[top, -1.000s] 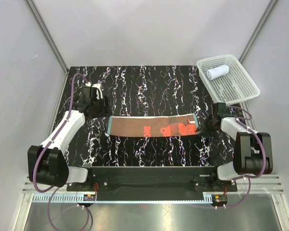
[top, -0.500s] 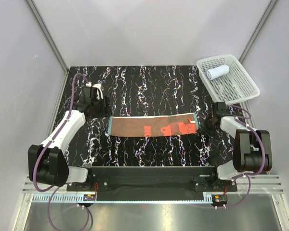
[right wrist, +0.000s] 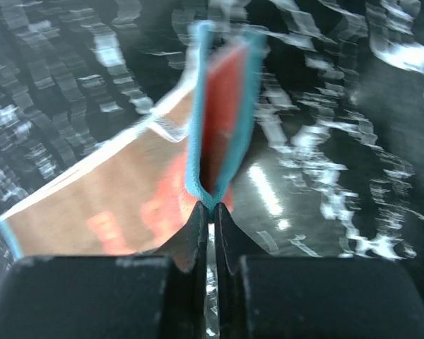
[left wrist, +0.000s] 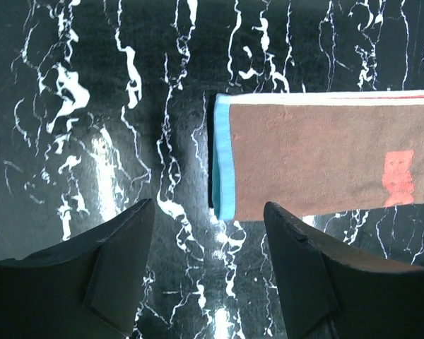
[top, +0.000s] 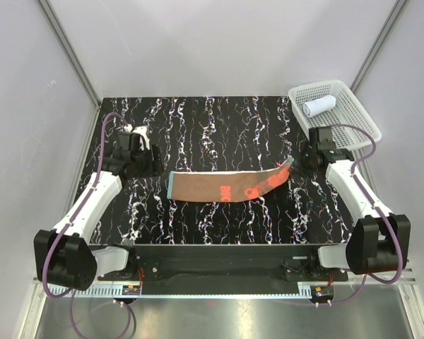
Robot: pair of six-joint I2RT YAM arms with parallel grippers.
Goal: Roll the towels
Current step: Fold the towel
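Observation:
The orange-red towel (top: 226,186) with teal edging lies stretched across the middle of the black marbled table, brown side up. My right gripper (top: 291,165) is shut on its right end and holds that teal edge (right wrist: 212,191) lifted off the table, folded between the closed jaws. My left gripper (top: 150,164) stands open just left of the towel's left teal edge (left wrist: 225,159), apart from it, with only bare table between its fingers (left wrist: 297,247). The white towel (top: 319,106) is a short roll inside the basket.
A white mesh basket (top: 353,131) sits at the table's far right corner, just behind my right arm. The black table (top: 212,127) ends at grey walls left, right and back. The arm bases stand along the near edge.
My right gripper shut on the towel's right end, lifted it and pulled it back. The whole towel slid slightly right. My left gripper stayed almost in place.

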